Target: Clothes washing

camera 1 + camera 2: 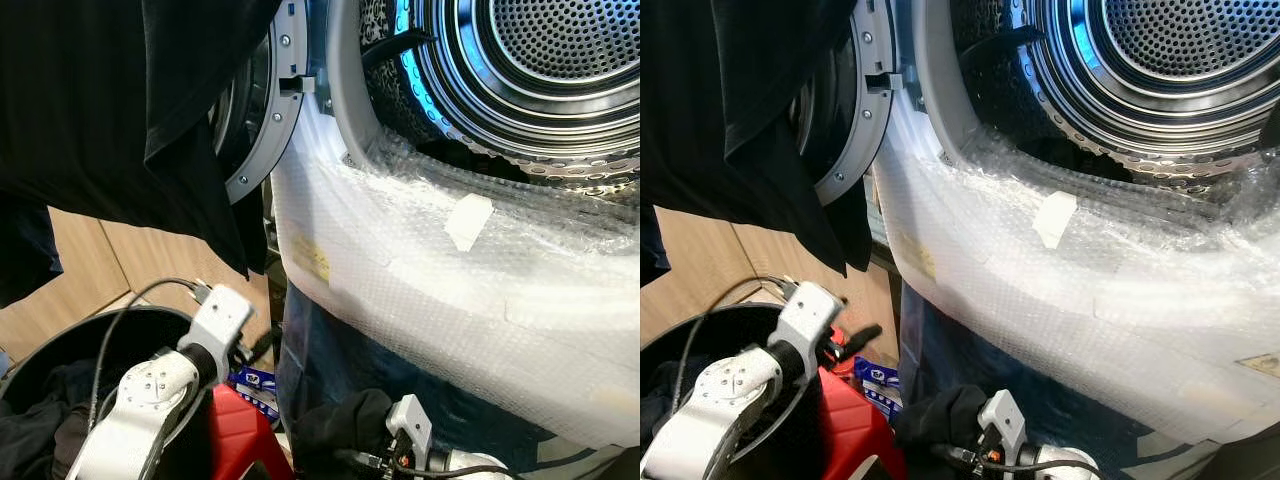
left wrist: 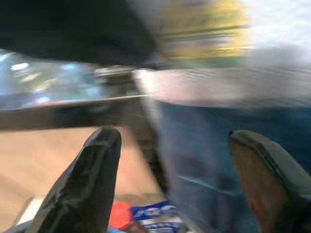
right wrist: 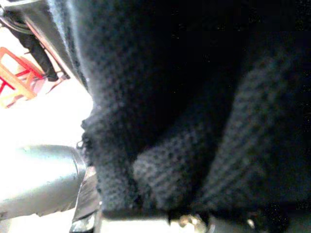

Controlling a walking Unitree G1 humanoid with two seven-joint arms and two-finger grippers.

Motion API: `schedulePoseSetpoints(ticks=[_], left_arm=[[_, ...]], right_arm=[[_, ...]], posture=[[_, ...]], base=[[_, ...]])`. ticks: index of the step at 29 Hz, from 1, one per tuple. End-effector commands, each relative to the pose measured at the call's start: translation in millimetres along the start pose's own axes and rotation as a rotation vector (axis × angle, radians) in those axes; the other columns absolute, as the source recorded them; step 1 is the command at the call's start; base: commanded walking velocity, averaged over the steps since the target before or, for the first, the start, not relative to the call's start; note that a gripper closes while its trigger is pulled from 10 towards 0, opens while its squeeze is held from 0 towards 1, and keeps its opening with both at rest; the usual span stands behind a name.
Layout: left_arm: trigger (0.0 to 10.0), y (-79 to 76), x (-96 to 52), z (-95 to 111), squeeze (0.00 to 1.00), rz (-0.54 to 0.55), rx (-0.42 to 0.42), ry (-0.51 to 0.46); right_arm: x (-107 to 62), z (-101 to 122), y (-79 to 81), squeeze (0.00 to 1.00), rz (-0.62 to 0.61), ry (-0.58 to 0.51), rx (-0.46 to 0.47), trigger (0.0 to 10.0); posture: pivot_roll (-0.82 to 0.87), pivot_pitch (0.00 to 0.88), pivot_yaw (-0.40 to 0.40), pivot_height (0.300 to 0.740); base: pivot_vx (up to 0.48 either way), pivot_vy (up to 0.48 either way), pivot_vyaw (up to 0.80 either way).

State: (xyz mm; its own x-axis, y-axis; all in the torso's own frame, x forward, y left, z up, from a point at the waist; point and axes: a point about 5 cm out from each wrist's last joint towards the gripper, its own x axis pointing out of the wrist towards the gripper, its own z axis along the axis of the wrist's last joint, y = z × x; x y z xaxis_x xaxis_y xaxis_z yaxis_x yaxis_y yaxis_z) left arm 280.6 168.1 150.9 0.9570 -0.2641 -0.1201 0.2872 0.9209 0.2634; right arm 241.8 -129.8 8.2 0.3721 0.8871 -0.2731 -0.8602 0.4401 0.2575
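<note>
— Where is the laundry?
— A black garment (image 1: 150, 110) hangs over the open washer door (image 1: 262, 130), beside the drum (image 1: 540, 70); more dark clothes (image 1: 40, 420) lie in the black basket (image 1: 120, 325) below.
— And the tools?
— The left tool (image 2: 170, 184) is spread, empty. The right tool (image 1: 345, 425) is buried in dark cloth (image 3: 194, 121); its fingers cannot be judged.

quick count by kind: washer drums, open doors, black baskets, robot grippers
washer drums: 1
open doors: 1
black baskets: 1
robot grippers: 2, the left gripper and the right gripper
total: 5
</note>
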Motion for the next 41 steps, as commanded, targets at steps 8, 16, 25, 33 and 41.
schedulePoseSetpoints(ticks=[8, 16, 25, 33, 41], left_arm=[[10.0, 35.3, -17.4, -32.7, 1.00, 0.303, -0.002, 0.081], [10.0, 40.6, -16.1, -43.1, 0.00, 0.356, 0.025, 0.085], [10.0, 35.1, -11.6, -48.6, 0.00, 0.344, 0.035, 0.086], [10.0, 33.0, -12.2, -54.1, 0.00, 0.360, 0.018, 0.092], [10.0, 30.7, -15.1, -59.4, 0.00, 0.373, 0.005, 0.100]], right_arm=[[3.7, 39.8, 16.3, 0.00, 0.116, -0.102, -0.140, 0.0], [-18.9, 131.4, 47.0, 0.00, 0.356, -0.335, -0.272, 0.0], [-51.3, 286.8, 43.2, 0.00, 0.300, -0.822, -0.437, 0.0], [-66.9, 352.8, 30.1, 0.00, 0.167, -1.038, -0.422, 0.0], [-93.8, 429.8, -1.2, 0.00, -0.215, -1.154, -0.405, 0.0]], posture=[[0.04, 0.000, 0.000, 0.740], [0.03, 0.000, 0.000, 0.740], [0.02, 0.000, -0.005, 0.740], [0.04, 0.000, -0.024, 0.740], [0.05, 0.000, -0.027, 0.740]], base=[[0.000, 0.000, 0.00], [0.000, 0.000, 0.00], [0.000, 0.000, 0.00], [0.000, 0.000, 0.00], [0.000, 0.000, 0.00]])
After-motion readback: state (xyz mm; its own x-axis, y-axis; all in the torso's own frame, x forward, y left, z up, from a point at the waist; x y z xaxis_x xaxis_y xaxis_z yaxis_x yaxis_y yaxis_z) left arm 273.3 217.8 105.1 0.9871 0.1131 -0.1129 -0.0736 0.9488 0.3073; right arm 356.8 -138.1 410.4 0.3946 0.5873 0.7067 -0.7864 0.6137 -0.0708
